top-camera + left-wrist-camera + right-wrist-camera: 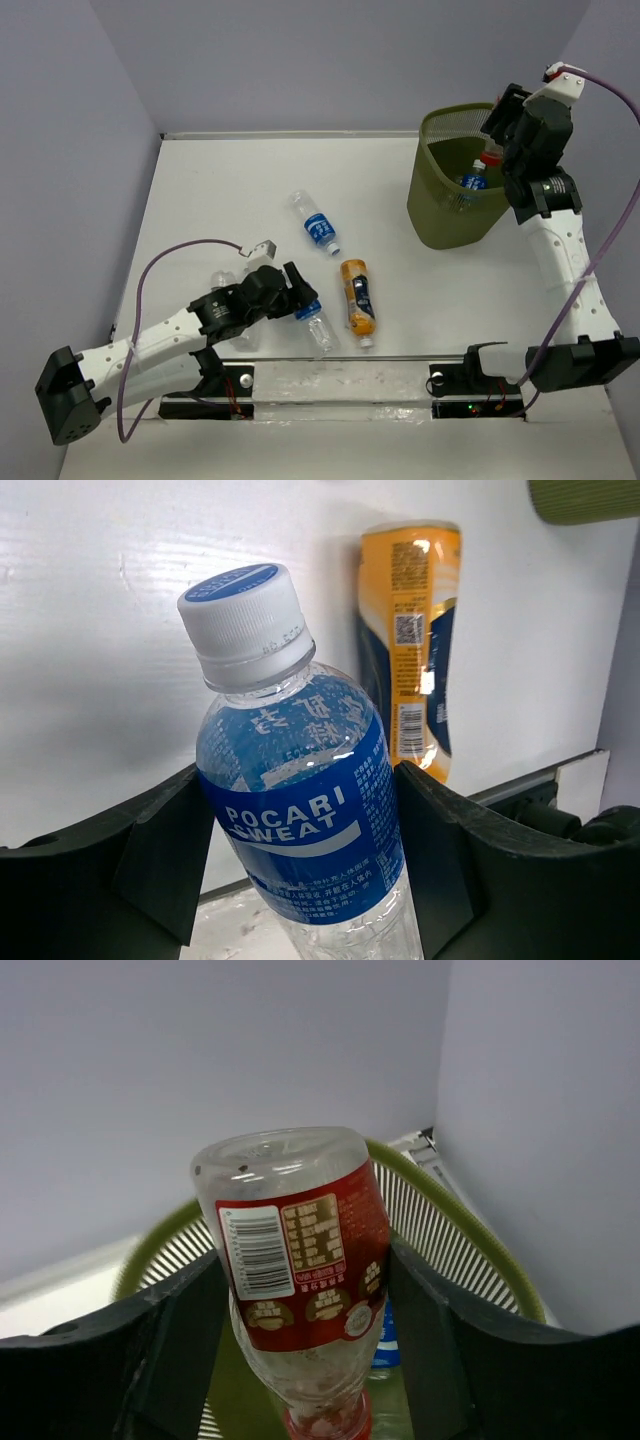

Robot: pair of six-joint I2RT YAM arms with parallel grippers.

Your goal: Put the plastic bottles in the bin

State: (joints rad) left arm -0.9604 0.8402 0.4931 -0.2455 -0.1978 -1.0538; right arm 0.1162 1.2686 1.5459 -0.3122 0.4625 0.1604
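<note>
The left gripper [302,292] is clamped on the Pocari Sweat bottle [297,810], its 2 matte black fingers [155,855] pressing the glossy blue label from either side. This bottle is clear, thin-walled plastic with a rounded shoulder and a white screw cap, finely ridged, with a blue disc on top. In the top view it sits low near the front edge of the white table [220,190], and whether it rests on the surface cannot be told. Just beside it the orange bottle [357,293] lies on its side, a smooth cylinder in a shiny orange sleeve with a dark blue panel and a white barcode strip. Farther back, well apart from both, a blue-labelled bottle [315,226] of clear plastic also lies on its side. Clear plastic shapes [224,283] show beside the left arm, too hidden to make out. The right gripper [497,150] grips the red-labelled bottle [300,1260] between 2 black fingers [175,1340], holding it upside down: the domed, dimpled clear base points up and the red cap down, with a barcode and printed panels on the wrinkled red label. It hangs over the mouth of the bin [440,205], an olive-green wire-mesh basket with a rounded-square rim and fine vertical ribs, tapering toward its base, standing at the far right of the table. Inside the bin a blue-labelled bottle [471,182] is visible.
</note>
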